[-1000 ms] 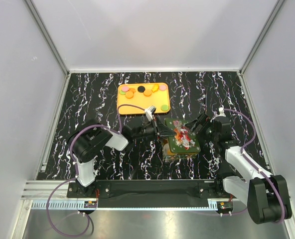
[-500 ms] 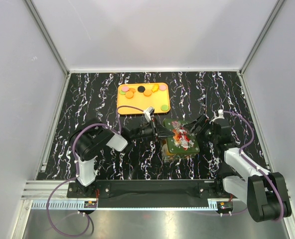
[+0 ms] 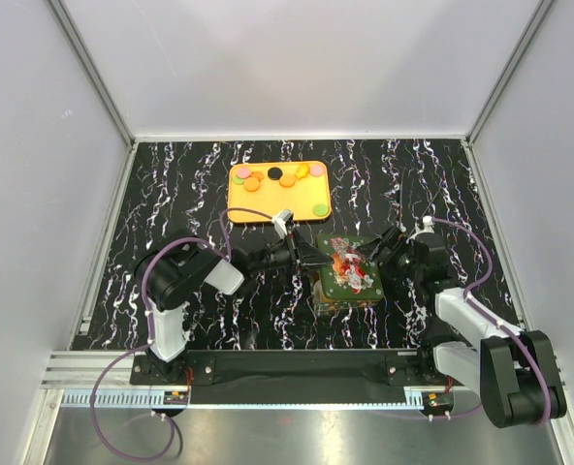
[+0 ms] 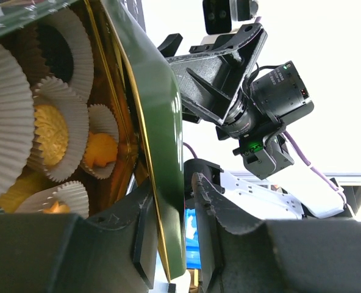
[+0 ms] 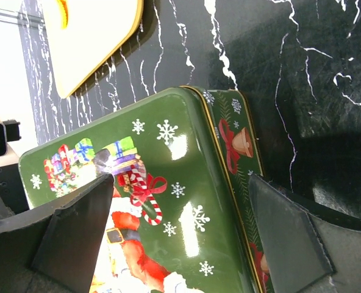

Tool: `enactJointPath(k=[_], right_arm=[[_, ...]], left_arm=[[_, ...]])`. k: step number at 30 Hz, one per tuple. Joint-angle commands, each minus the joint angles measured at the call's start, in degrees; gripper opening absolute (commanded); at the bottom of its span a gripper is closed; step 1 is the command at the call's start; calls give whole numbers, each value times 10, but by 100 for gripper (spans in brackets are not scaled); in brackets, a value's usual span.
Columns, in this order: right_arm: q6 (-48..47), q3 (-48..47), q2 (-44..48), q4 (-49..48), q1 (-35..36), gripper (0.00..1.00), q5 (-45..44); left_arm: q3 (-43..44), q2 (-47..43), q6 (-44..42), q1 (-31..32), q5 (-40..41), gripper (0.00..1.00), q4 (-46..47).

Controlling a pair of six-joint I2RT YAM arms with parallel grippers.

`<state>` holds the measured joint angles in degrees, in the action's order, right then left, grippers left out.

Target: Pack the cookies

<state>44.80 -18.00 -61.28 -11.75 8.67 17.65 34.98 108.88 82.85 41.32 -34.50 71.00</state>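
The cookies (image 3: 277, 179) lie as small orange, pink, green and black discs on an orange tray (image 3: 268, 207). In front of the tray stands a green Christmas tin (image 3: 350, 294), its pictured lid (image 3: 345, 263) lying aslant over it. My left gripper (image 3: 304, 257) has the lid's left rim (image 4: 168, 183) between its fingers (image 4: 145, 235). The jaws stand slightly apart, with a gap on one side. Under the raised rim I see white paper cups (image 4: 52, 131) with yellow-orange pieces. My right gripper (image 3: 386, 254) stands wide open across the tin's right edge, one finger over the lid (image 5: 168, 159) and one at the tin's side.
The tray's corner (image 5: 95, 43) shows beyond the tin's side (image 5: 238, 140). Black marbled tabletop (image 3: 171, 194) surrounds everything. White walls close off the left, right and back. The right arm's camera and wrist (image 4: 260, 104) loom just past the lid.
The left jaws have widened around the lid's rim. The left wrist has drawn slightly left, and the lid sits lower on the tin. The right gripper has edged closer over the lid.
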Motion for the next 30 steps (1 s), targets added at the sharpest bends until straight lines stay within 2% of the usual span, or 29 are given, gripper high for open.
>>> enactJointPath(k=[1, 15, 30], right_arm=[[-1, 0, -9, -25, 2, 98, 5], [-1, -5, -24, -30, 1, 92, 7], [-22, -27, -24, 5, 2, 83, -7]], left_arm=[[-5, 5, -9, -7, -10, 31, 63], [-33, 9, -7, -30, -17, 33, 83], [-53, 26, -9, -48, -24, 33, 93]])
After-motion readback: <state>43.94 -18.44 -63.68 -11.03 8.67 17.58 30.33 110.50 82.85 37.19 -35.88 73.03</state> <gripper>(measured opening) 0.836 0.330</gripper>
